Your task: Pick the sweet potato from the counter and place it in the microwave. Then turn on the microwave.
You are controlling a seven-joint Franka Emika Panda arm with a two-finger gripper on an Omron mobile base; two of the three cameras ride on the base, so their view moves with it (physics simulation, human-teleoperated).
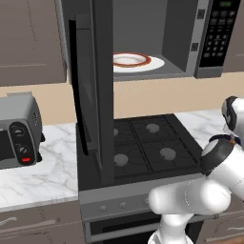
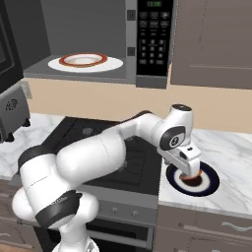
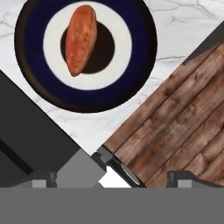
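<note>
Nearest, the gripper (image 2: pixel 191 173) hangs over the right-hand stretch of the counter (image 2: pixel 231 147), its jaws spread as wide as they go and pinching nothing. Directly under it sits a dark blue plate (image 3: pixel 30 87) with a white ring and a dark centre, and on that plate lies the sweet potato (image 3: pixel 80 39), an oblong reddish-orange lump resting slantwise across the middle, untouched by either finger. Beside the plate, towards the arm's left, lies the black stovetop (image 1: pixel 147 143) with four burners and nothing on it. Further left on the counter stands a small silver toaster oven (image 1: pixel 16 131) with knobs. Farthest and highest, the microwave (image 2: pixel 88 19) hangs over the stove with its door (image 1: pixel 93 90) swung fully open; inside it rests a white plate (image 2: pixel 83 63) with a red-brown rim, carrying nothing. Its black keypad (image 2: pixel 153 39) sits to the right of the opening. Status: nothing of the task is completed so far; the pick is at the approach stage, and the grasp, the transfer into the oven, shutting the door and starting it all remain.
</note>
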